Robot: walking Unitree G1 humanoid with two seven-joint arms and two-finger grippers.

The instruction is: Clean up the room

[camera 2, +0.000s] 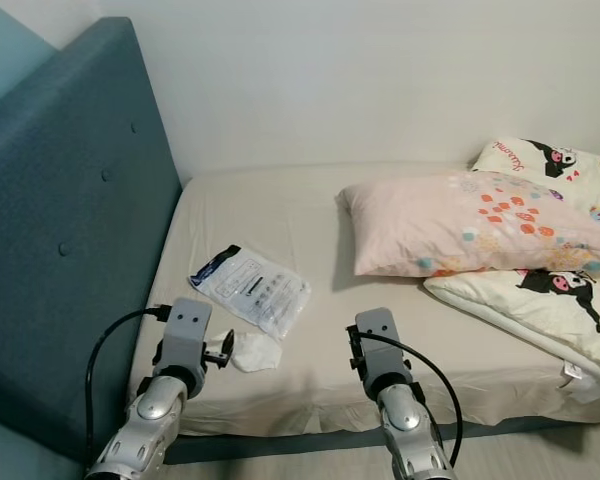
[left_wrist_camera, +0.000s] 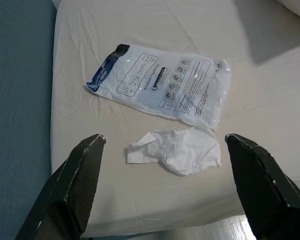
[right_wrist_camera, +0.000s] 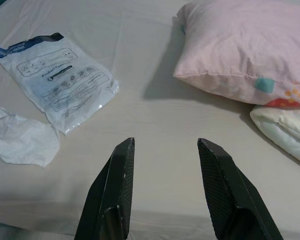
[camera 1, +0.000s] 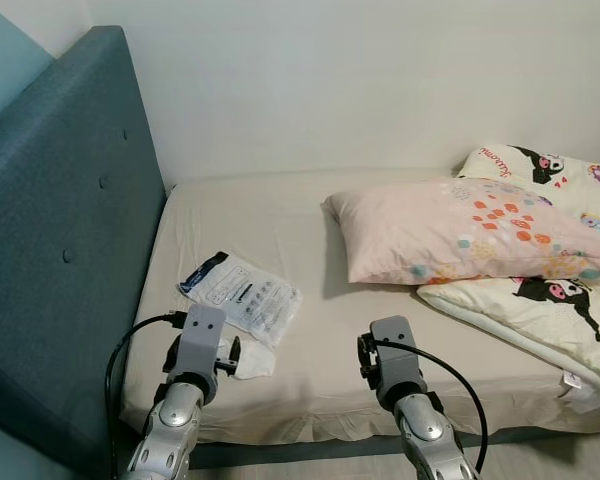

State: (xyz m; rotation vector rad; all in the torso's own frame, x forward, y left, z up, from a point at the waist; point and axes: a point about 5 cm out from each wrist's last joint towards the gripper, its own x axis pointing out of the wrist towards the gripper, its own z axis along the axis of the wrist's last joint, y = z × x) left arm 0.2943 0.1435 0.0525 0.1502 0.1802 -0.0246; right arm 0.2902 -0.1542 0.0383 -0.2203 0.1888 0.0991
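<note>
A crumpled white tissue (left_wrist_camera: 177,151) lies on the bed (camera 1: 310,250), near its front edge. Just behind it, touching, is a flat white plastic packet (left_wrist_camera: 160,82) with a blue end. The left gripper (left_wrist_camera: 165,187) hangs over the tissue, fingers wide apart and holding nothing. The right gripper (right_wrist_camera: 165,187) hangs over bare sheet with its fingers a little apart. A pink pillow (camera 1: 460,232) rests on a cartoon blanket (camera 1: 550,290). A blue headboard (camera 1: 60,220) stands on the left.
</note>
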